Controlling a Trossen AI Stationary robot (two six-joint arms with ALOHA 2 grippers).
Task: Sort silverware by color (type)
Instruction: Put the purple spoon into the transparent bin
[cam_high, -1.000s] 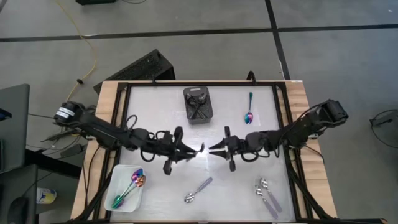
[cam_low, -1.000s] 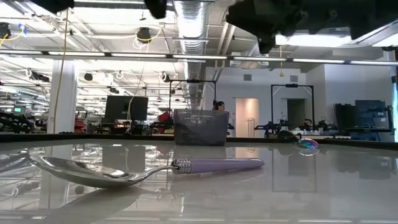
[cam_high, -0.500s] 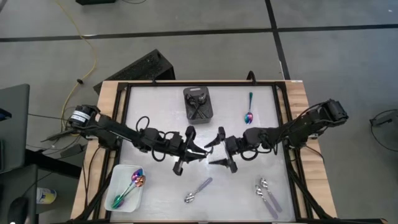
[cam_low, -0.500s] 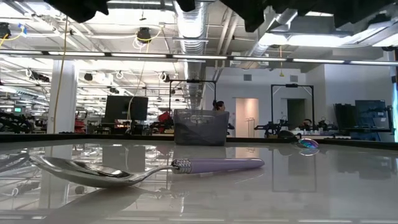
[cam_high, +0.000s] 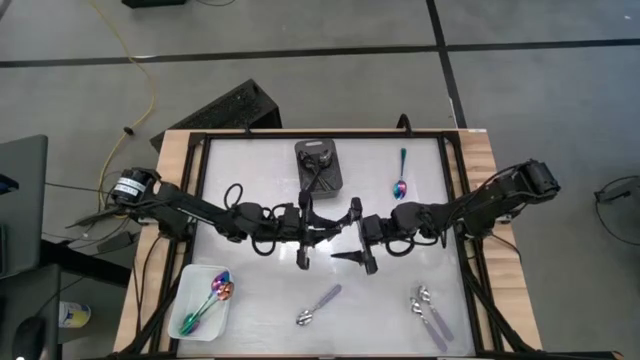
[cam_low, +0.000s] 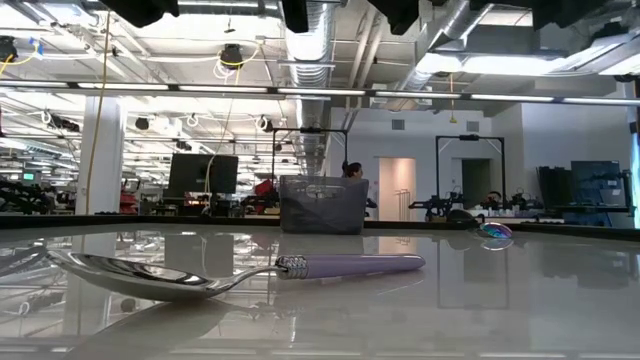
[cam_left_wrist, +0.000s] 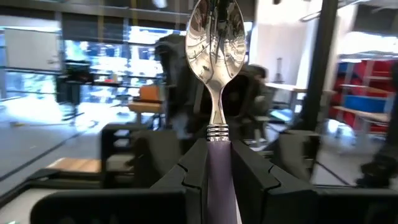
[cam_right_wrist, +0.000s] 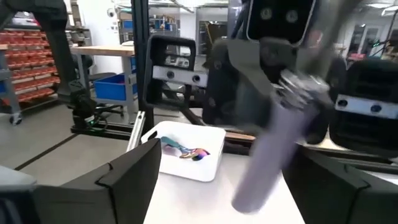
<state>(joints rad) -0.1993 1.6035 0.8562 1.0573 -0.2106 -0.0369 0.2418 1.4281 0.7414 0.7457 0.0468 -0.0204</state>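
Observation:
My left gripper (cam_high: 320, 237), above the table's middle, is shut on a silver spoon (cam_left_wrist: 214, 37) with a lilac handle. My right gripper (cam_high: 346, 235) faces it with its fingers spread wide. The blurred lilac handle (cam_right_wrist: 273, 149) slants just in front of them, and I cannot tell whether it touches them. On the table lie another lilac-handled silver spoon (cam_high: 318, 305), two more silver ones (cam_high: 428, 315) and an iridescent spoon (cam_high: 400, 185). A white tray (cam_high: 190, 285) holds iridescent spoons. A black bin (cam_high: 320, 165) holds dark ones. My left gripper pinches the spoon's lilac handle (cam_left_wrist: 217, 158) between its two fingers, just below the ribbed metal collar. The silver bowl stands out beyond the fingertips. The spoon is lifted clear of the table.
A black frame (cam_high: 195, 190) runs round the white table top. In the low view the near spoon (cam_low: 200, 275) lies on its side in front, with the bin (cam_low: 320, 205) behind it. The table's middle and far left are bare.
My right gripper has opened wide near the lilac-handled spoon, which only my left gripper held a second ago. My left gripper has carried the spoon toward the table's right edge, closer to my right gripper, and has rolled a little.

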